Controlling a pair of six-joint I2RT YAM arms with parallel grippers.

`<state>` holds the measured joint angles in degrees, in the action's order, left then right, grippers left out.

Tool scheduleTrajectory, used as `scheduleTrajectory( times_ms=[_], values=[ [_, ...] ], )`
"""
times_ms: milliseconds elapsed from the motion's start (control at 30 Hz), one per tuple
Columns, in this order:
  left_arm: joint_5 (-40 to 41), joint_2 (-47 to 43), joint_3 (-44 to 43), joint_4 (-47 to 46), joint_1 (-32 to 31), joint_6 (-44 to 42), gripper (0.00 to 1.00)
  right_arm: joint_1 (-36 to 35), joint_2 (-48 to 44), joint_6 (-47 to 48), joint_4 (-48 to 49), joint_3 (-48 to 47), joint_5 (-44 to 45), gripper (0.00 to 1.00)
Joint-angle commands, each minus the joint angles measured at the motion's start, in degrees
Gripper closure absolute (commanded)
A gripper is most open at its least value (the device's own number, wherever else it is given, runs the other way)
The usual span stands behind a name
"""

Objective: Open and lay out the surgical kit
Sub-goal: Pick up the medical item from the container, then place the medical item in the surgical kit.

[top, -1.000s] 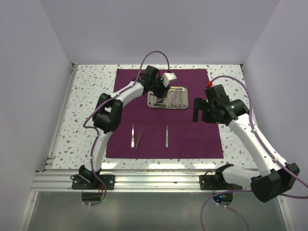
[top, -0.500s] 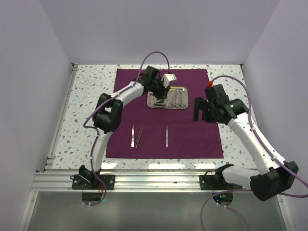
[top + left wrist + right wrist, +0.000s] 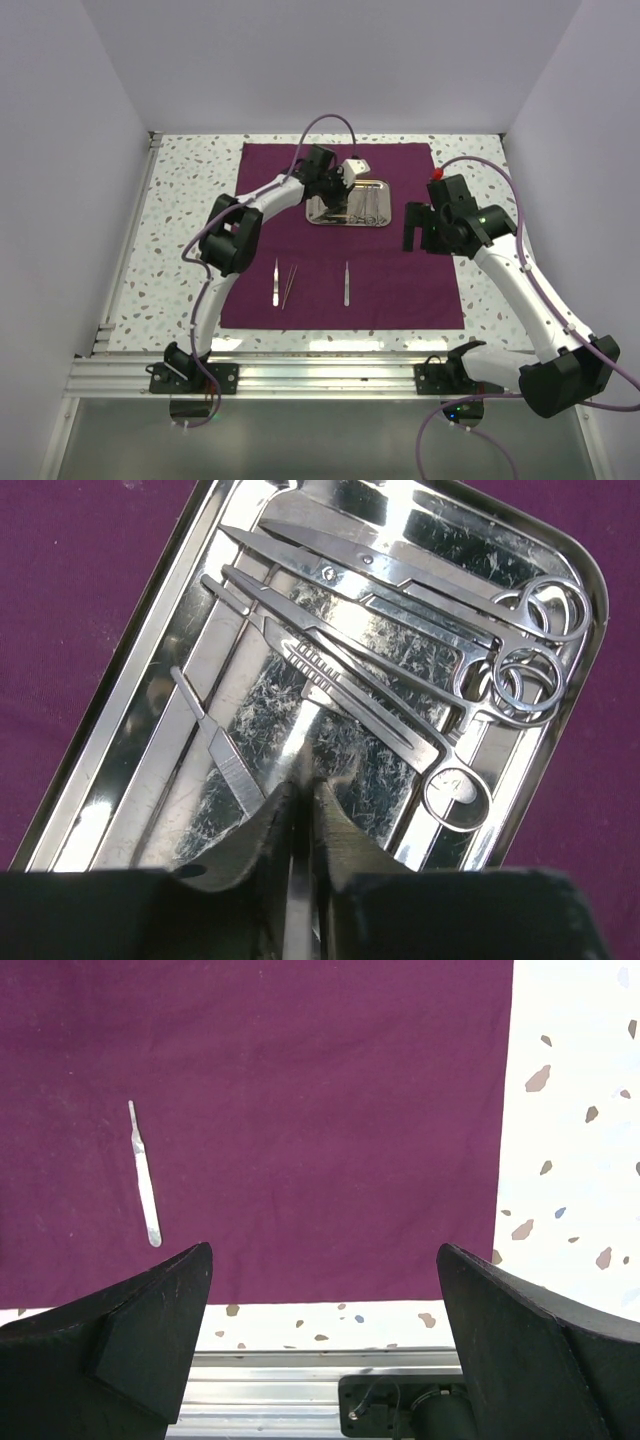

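The dark purple cloth [image 3: 400,290] lies spread flat on the table. On its far part sits the shiny steel tray [image 3: 348,222], holding scissors [image 3: 400,570], ring-handled forceps [image 3: 380,670] and a flat steel handle [image 3: 225,755]. My left gripper [image 3: 335,195] reaches down into the tray [image 3: 250,710]. Its jaws [image 3: 303,785] are shut on a thin steel instrument [image 3: 304,742] that stands edge-on between the fingers. Two tweezers [image 3: 276,283] [image 3: 290,285] and another thin tool [image 3: 346,283] lie in a row on the near cloth. My right gripper [image 3: 412,232] hovers open above the cloth's right part [image 3: 322,1250], holding nothing.
Speckled tabletop [image 3: 190,200] shows left and right of the cloth. White walls enclose the table on three sides. An aluminium rail [image 3: 320,375] carrying the arm bases runs along the near edge. One thin silver tool [image 3: 143,1175] lies on the cloth in the right wrist view.
The left gripper's jaws have closed in on the thin instrument in the tray, and the left arm has shifted slightly. The right arm has not moved.
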<state>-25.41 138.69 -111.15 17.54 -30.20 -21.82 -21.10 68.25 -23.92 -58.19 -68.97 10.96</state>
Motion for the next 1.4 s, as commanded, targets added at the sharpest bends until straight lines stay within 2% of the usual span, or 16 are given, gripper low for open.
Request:
scheduleTrajectory(
  times_ms=[0, 100, 267, 400, 733, 867, 1000, 1200, 1367],
  values=[
    [1.5, 1.14, -1.43, -1.45, -0.3, 1.52, 0.87, 0.27, -0.48, 0.9, 1.77, 0.06, 0.02, 0.02],
    [1.68, 0.88, -1.79, -1.89, -0.3, 1.96, 1.0, 0.36, -0.57, 0.55, 1.68, -0.02, 0.02, 0.02],
    [3.61, 0.44, -1.79, -1.98, -0.3, 2.92, 1.0, 0.36, -1.01, 0.37, 1.68, 0.5, -0.15, 0.02],
    [8.34, 0.35, -4.06, -2.25, -0.3, 6.17, 1.0, 0.36, -1.36, 0.1, 1.86, 0.85, -0.41, 0.02],
    [8.27, -4.75, -9.78, -4.62, -0.3, 16.54, 1.0, 0.45, -2.42, -0.69, 2.3, 1.64, -1.47, 0.02],
    [8.79, -4.49, -11.19, 0.38, -0.48, 16.73, 1.0, 0.36, -3.21, -1.04, 2.56, 2.35, -1.91, 0.02],
    [9.42, -2.99, -12.24, 10.29, -0.48, 18.56, 1.0, 0.45, -4.26, -1.13, 2.91, 2.96, -2.7, 0.02],
    [3.0, -8.69, -1.71, 11.64, -2.14, 22.95, 1.0, 0.36, -6.19, -1.57, 3.79, 5.25, -4.63, 0.02],
    [6.23, -18.97, 7.16, 9.72, -4.61, 26.47, 1.0, 0.45, -8.13, -2.18, 5.28, 7.88, -6.91, 0.02]
  ],
)
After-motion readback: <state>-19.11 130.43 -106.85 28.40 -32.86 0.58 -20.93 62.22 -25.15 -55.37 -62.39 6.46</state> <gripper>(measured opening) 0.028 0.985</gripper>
